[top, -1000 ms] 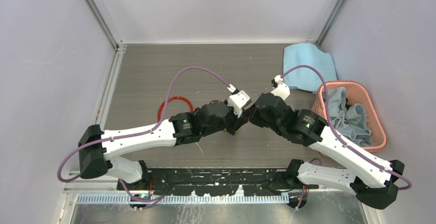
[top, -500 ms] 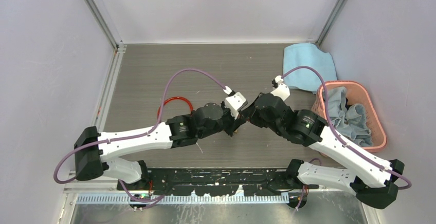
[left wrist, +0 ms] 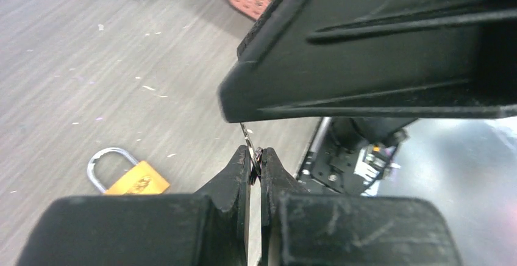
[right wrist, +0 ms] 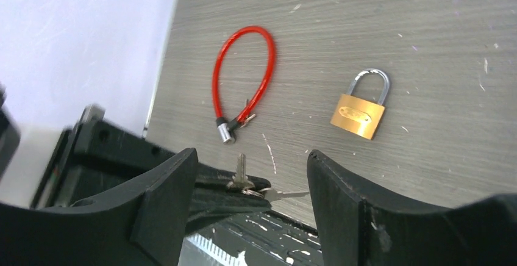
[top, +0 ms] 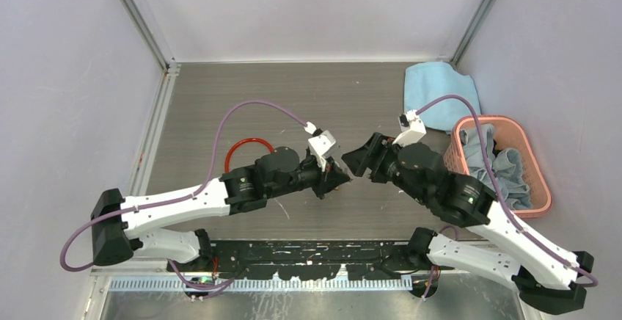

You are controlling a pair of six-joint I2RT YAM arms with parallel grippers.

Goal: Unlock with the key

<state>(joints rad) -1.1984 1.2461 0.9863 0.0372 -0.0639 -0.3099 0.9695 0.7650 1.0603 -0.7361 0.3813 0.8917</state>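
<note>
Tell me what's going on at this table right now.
The left arm's fingers are pinched shut on a small bunch of keys. The right arm's fingers are spread open close in front of the keys and grip nothing. The brass padlock lies flat on the table with its shackle closed, and nothing touches it. A red cable lock lies near it. No key is in the padlock yet.

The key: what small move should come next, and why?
Probably the right hand should go in to the key in the left hand and close on it. The left hand is shut on the key, the right hand is open and empty, and the padlock lies loose on the table, shackle closed.
</note>
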